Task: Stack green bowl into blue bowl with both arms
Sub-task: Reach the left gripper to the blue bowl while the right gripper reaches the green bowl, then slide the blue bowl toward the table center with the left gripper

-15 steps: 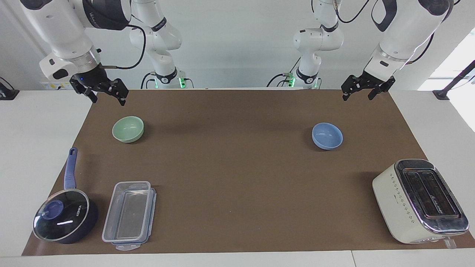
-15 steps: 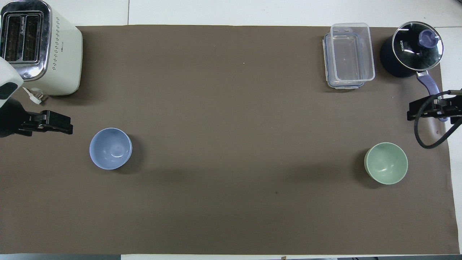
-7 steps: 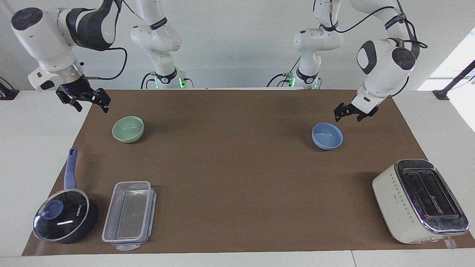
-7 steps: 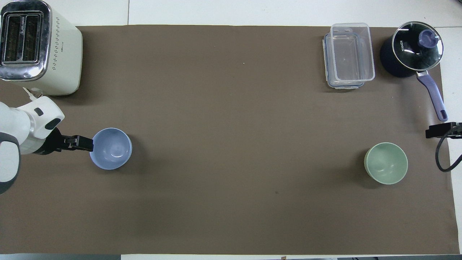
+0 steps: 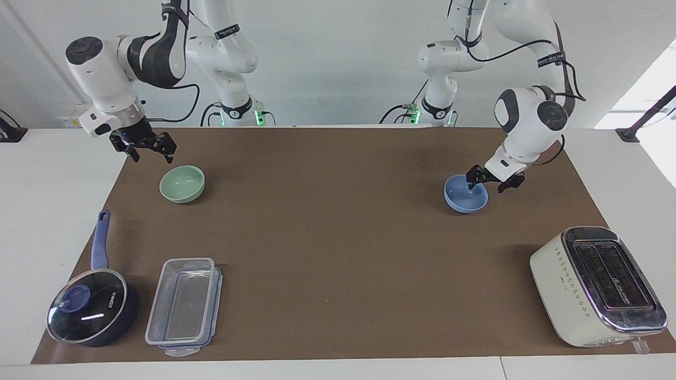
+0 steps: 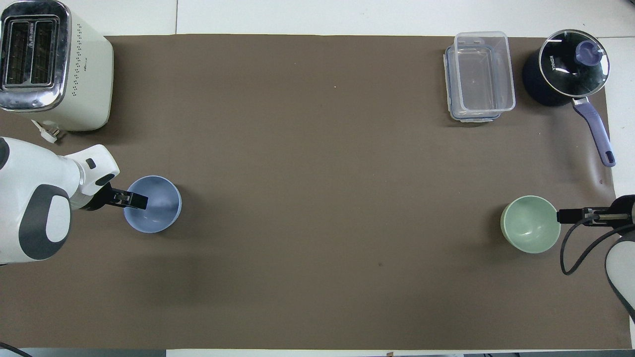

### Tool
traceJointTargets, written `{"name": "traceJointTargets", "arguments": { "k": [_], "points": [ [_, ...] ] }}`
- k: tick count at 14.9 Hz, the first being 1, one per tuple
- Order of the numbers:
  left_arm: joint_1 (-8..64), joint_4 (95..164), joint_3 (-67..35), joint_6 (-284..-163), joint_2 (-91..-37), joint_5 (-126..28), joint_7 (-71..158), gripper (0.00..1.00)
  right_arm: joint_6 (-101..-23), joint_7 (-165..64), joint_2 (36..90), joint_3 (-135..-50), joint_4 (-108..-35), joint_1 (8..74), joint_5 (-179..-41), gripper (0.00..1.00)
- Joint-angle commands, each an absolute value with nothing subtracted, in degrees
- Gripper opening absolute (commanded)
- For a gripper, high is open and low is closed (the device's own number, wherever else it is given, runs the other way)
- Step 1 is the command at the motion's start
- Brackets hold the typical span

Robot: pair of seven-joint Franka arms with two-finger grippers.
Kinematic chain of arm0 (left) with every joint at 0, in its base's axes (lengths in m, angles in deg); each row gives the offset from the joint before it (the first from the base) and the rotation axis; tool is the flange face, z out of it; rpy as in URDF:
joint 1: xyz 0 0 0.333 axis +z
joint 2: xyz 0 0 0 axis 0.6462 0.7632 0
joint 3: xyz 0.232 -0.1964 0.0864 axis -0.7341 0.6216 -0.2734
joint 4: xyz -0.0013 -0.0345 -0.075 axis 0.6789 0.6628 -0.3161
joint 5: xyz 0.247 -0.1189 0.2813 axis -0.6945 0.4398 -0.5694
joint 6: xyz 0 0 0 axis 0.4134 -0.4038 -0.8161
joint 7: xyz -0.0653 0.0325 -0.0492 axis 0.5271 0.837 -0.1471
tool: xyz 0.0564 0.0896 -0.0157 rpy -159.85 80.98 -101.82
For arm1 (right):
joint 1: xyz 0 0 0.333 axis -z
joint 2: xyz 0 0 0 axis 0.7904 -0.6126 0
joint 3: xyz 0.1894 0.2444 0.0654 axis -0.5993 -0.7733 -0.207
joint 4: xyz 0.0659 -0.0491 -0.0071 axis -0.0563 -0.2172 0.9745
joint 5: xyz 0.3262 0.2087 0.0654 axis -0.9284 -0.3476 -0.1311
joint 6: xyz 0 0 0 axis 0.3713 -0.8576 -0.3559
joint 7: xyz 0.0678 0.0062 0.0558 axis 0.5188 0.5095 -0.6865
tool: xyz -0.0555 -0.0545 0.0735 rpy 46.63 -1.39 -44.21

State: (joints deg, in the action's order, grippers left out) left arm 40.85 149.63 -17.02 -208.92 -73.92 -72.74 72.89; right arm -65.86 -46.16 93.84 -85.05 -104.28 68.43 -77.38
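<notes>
Nearest the robots, your two grippers are each at a bowl. Your right gripper (image 5: 149, 151) hangs spread and empty in the air by the rim of the green bowl (image 5: 182, 183), at the right arm's end of the brown mat (image 5: 338, 237); it is not yet touching, and looks lined up to come down on the rim. At the left arm's end, your left gripper (image 5: 494, 183) is down at the blue bowl (image 5: 465, 194), its fingers spread astride the rim, one inside and one outside, not yet clenched. I judge the rim pinch suits these smooth, round bowls, which offer little else to grip. Both bowls sit well apart, so the green one has a long carry ahead. Farther from the robots stand the toaster (image 5: 599, 285), the clear container (image 5: 185, 306) and the saucepan (image 5: 90, 306).
</notes>
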Motion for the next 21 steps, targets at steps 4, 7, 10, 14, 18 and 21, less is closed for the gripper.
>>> {"name": "traceJointTargets", "arguments": {
  "k": [4, 7, 10, 14, 18, 21],
  "points": [
    [40.78, 151.35, -17.07, -213.57, -71.85, -71.82, 77.36, 0.9, -75.43, -38.58, 90.37, -85.09, -109.17, 72.26, -78.49, 0.98],
    [40.87, 151.88, -17.07, -214.19, -71.68, -71.82, 79.29, 0.67, -80.09, -38.58, 87.3, -85.09, -110.32, 72.44, -78.49, 0.97],
    [41.13, 151.71, -17.07, -214.19, -71.59, -71.82, 79.65, 0.1, -81.6, -38.66, 85.7, -85.09, -110.5, 72.44, -78.49, 0.94],
    [41.22, 149.79, -17.07, -213.41, -70.71, -71.73, 78.86, 0.0, -83.09, -38.66, 84.73, -85.09, -112.43, 73.14, -78.58, 0.83],
    [38.6, 138.39, -16.64, -201.92, -67.2, -71.29, 71.33, 0.0, -82.57, -38.66, 84.74, -85.27, -112.26, 73.14, -78.93, 0.0],
    [30.09, 129.76, -16.63, -194.95, -65.44, -67.09, 57.55, 0.0, -81.43, -38.66, 84.74, -85.18, -111.91, 72.88, -82.7, 0.0]
  ]
}}
